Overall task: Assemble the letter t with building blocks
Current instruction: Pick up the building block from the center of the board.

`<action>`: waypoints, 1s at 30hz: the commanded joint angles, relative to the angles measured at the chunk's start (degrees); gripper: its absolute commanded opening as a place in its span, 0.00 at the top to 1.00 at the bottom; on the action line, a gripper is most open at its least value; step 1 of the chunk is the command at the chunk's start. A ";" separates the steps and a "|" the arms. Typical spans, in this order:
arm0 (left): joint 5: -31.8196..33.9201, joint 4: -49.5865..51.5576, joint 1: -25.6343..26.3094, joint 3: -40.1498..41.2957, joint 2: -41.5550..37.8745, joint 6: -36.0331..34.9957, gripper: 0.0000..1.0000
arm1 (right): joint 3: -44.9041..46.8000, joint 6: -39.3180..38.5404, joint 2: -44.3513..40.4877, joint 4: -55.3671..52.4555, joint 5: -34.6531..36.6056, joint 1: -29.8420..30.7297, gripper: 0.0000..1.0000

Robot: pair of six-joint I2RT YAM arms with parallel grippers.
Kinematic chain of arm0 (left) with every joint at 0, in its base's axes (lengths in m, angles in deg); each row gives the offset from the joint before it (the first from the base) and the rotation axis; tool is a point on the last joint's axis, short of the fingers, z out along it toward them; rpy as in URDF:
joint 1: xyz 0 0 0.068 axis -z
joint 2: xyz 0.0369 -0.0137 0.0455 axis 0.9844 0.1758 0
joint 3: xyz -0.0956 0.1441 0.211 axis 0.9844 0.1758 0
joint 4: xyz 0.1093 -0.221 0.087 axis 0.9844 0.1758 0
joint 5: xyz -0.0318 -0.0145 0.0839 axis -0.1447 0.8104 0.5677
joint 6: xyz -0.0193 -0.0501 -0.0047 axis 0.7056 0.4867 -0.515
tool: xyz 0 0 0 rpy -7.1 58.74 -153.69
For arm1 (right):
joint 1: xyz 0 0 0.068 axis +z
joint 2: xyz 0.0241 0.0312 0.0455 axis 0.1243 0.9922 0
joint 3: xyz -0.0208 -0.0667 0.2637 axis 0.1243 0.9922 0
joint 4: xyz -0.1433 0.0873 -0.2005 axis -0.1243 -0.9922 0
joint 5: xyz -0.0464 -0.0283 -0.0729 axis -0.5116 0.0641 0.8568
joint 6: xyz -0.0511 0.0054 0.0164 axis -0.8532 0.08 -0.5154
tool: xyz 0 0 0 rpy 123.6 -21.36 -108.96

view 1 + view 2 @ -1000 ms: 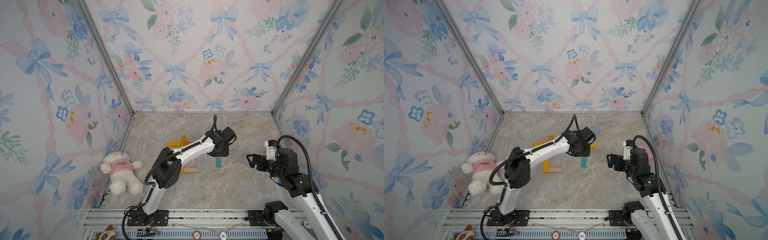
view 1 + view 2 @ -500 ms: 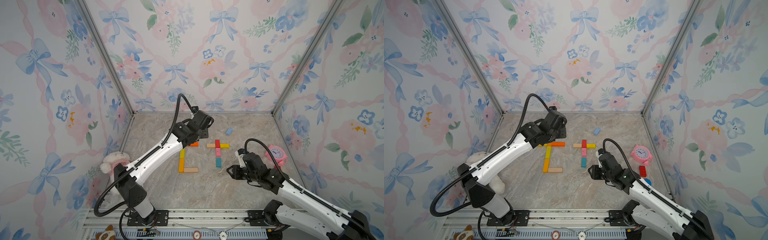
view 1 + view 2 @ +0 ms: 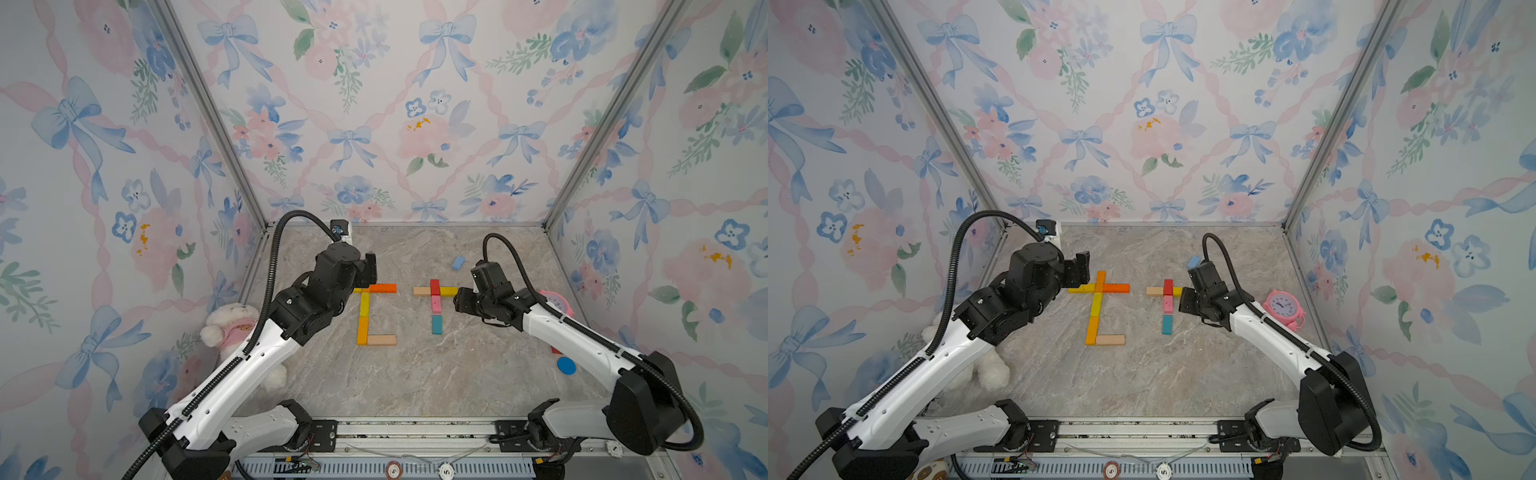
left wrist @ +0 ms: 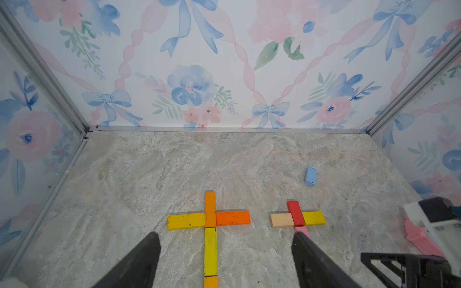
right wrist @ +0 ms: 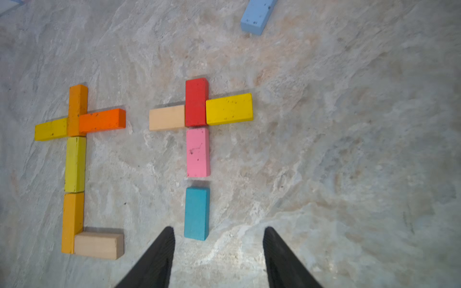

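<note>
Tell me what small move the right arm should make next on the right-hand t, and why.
Probably nudge the teal rectangular wooden block up against the pink rectangular wooden block. A gap splits the stem there, and the open, empty right gripper hovers close to the teal block.

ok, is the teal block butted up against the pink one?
No, the right wrist view shows a clear gap between the teal block and the pink block.

No legible text anywhere — alarm clock (image 3: 1282,305) numerals too small.
</note>
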 commanded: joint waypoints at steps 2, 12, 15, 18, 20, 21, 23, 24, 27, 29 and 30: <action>-1.50 -3.46 -0.13 6.05 -4.88 -7.77 0.14 | -8.72 -4.31 8.28 -5.47 1.48 -4.22 0.38; -7.19 -11.18 -0.21 21.81 -18.69 -14.02 0.05 | -31.36 -3.13 29.89 -11.84 2.56 -8.47 0.29; -8.49 -13.47 -0.20 25.72 -22.21 -15.58 0.02 | -37.34 -2.09 35.13 -13.29 3.00 -9.01 0.29; -8.31 -14.47 -0.14 28.14 -25.00 -16.60 0.02 | -42.08 -1.46 39.42 -14.67 3.38 -9.44 0.28; -8.36 -14.80 -0.15 29.36 -26.42 -17.18 0.02 | -44.98 -1.32 41.81 -15.72 3.58 -9.81 0.28; -8.70 -14.81 -0.15 29.88 -27.02 -17.45 0.02 | -46.24 -1.29 42.87 -16.16 3.57 -9.95 0.28; -9.25 -15.01 -0.15 31.49 -27.63 -17.76 0.02 | -48.22 -1.35 44.61 -16.98 3.90 -10.22 0.28; -9.30 -15.16 -0.09 32.21 -27.63 -17.77 0.02 | -49.17 -1.37 45.37 -17.50 3.94 -10.34 0.28; -9.09 -15.82 -0.15 33.72 -27.66 -17.36 0.02 | -50.96 -1.37 47.22 -18.45 3.99 -10.72 0.28; -10.24 -16.11 -0.15 34.27 -27.63 -17.40 0.02 | -51.21 -1.14 47.83 -18.33 4.01 -10.93 0.28; -10.84 -16.16 -0.15 34.49 -27.65 -17.51 0.02 | -51.19 -0.96 48.15 -18.15 4.01 -11.10 0.28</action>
